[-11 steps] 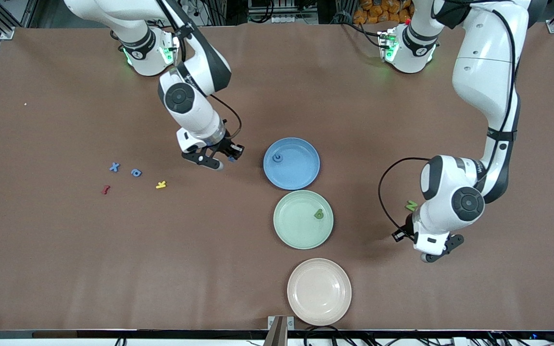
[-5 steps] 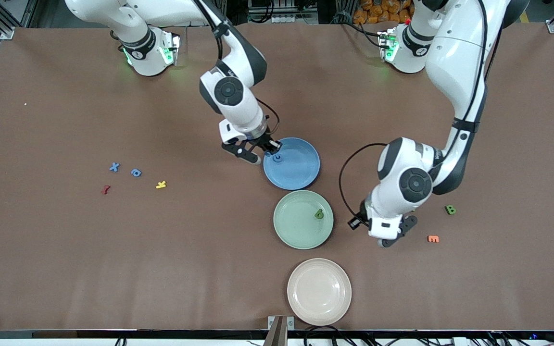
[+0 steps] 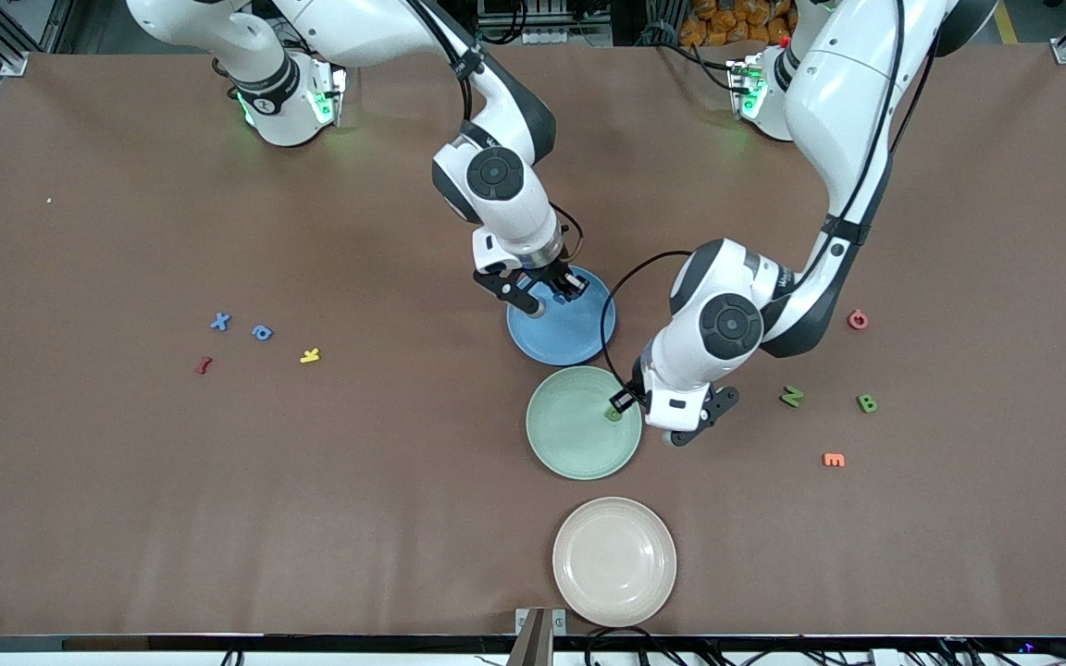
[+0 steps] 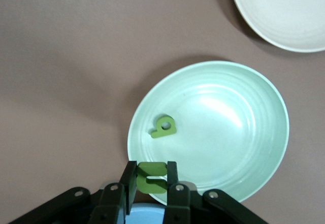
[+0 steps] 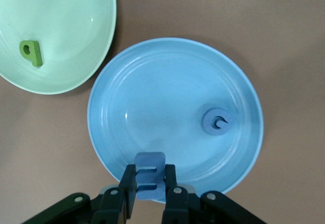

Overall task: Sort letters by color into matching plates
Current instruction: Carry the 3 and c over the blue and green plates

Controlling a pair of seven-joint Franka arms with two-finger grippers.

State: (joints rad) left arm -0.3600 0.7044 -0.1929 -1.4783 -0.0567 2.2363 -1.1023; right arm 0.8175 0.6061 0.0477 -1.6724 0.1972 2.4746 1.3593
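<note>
While both sets of fingers are clamped on foam letters, I'm basically at the drop point on each side. My right gripper (image 5: 147,186) pinches a blue letter (image 5: 150,176) over the rim of the blue plate (image 5: 152,92), which already has one blue letter (image 5: 218,121) lying in it. My left gripper (image 4: 151,183) pinches a green letter (image 4: 151,176) over the edge of the green plate (image 4: 238,132), where another green letter (image 4: 164,127) already sits.

Both held letters hang right at the rims, not over the middles, so if I let go now either could clip the lip and bounce onto the tabletop (image 3: 403,509). The two wrists are also close together between the plates, so a careless move could knock them.

Still out on the tabletop: blue X (image 3: 219,321) and another blue one (image 3: 261,332) toward the right arm's end, green N (image 3: 791,396) and B (image 3: 866,403) toward the left arm's end. The cream plate (image 3: 614,561) is nearest the camera.
</note>
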